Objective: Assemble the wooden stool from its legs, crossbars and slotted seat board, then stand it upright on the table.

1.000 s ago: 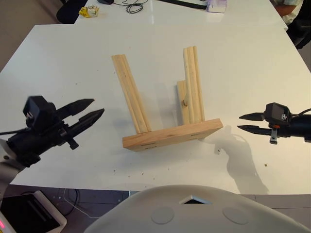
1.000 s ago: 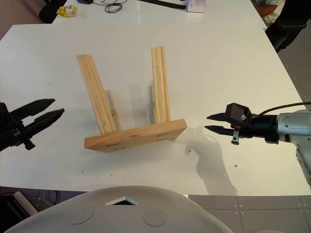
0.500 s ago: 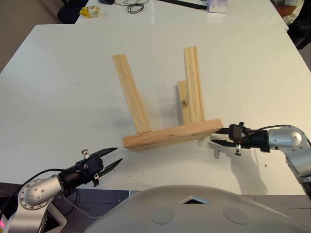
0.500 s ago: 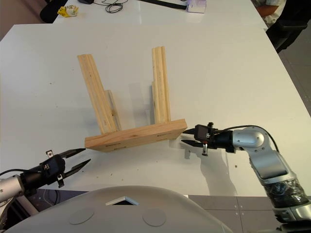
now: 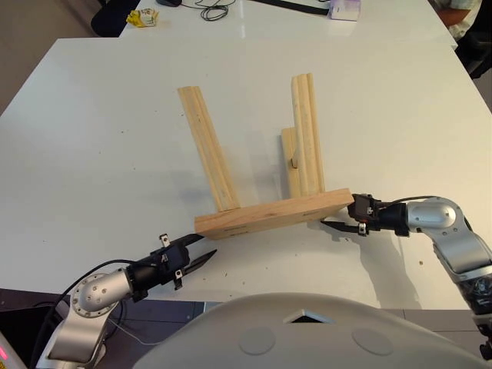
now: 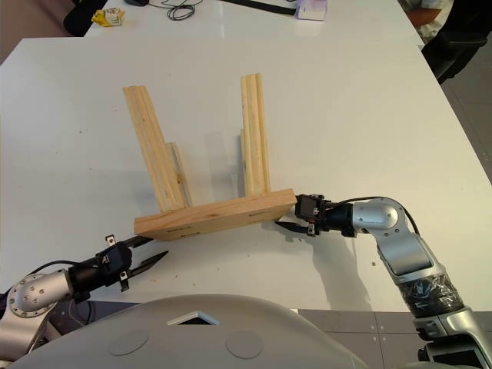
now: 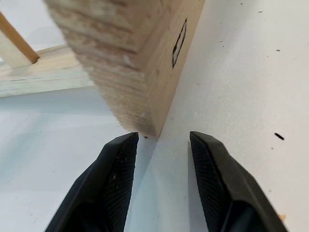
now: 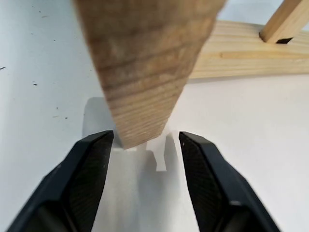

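Observation:
The wooden stool lies on its side on the white table [image 5: 92,138]. Its seat board [image 5: 273,214] stands on edge near the front, and two pairs of legs [image 5: 206,146] point away from me. A short crossbar [image 5: 287,157] shows beside the right legs [image 5: 305,131]. My left gripper [image 5: 206,244] is open, low over the table, just in front of the board's left end [image 7: 130,58]. My right gripper [image 5: 338,215] is open at the board's right end [image 8: 145,63], one finger on either side of that end.
The table's front edge runs close under both arms. Behind is a second table with cables, a yellow object [image 5: 141,17] and a small box [image 5: 343,9]. Small dark specks dot the table near the board.
Both arms came down from raised positions at the sides and closed in on the seat board. In the last half second the left gripper reached its end of the board. The stool has not moved.

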